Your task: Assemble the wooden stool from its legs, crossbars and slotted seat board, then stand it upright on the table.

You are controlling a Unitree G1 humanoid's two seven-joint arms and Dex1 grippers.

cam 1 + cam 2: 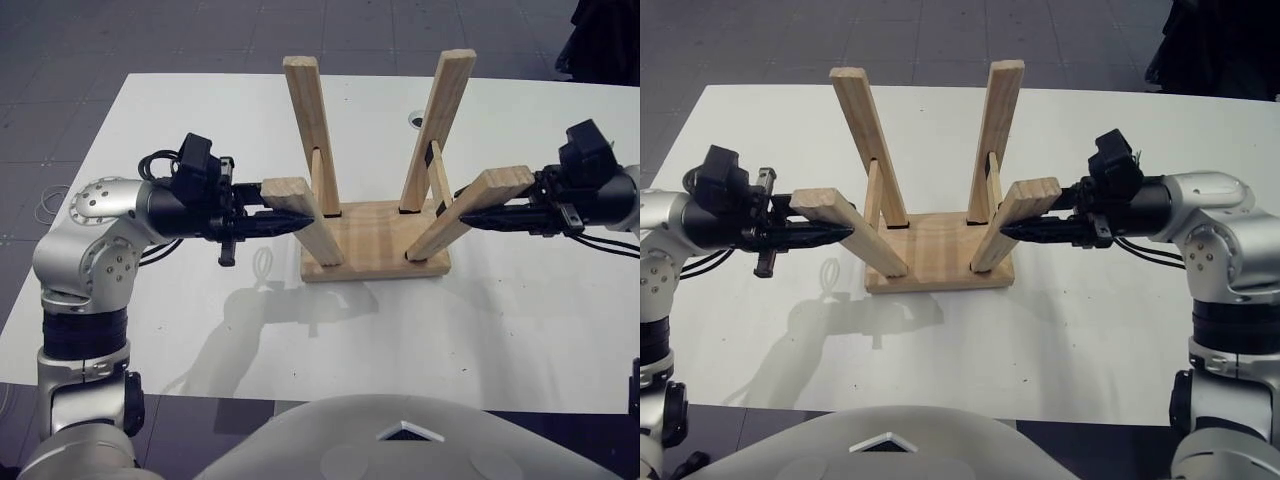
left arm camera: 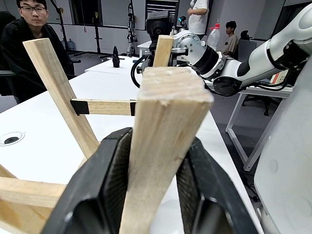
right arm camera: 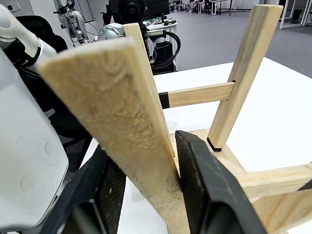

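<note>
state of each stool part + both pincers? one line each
Seat board: flat on table, underside up.
Far left leg: slotted in, pointing up.
Far right leg: same.
Near left leg: slotted in, clamped by left pincer.
Near right leg: slotted in, clamped by right pincer.
Left crossbar: fitted between left legs.
Right crossbar: fitted between right legs.
</note>
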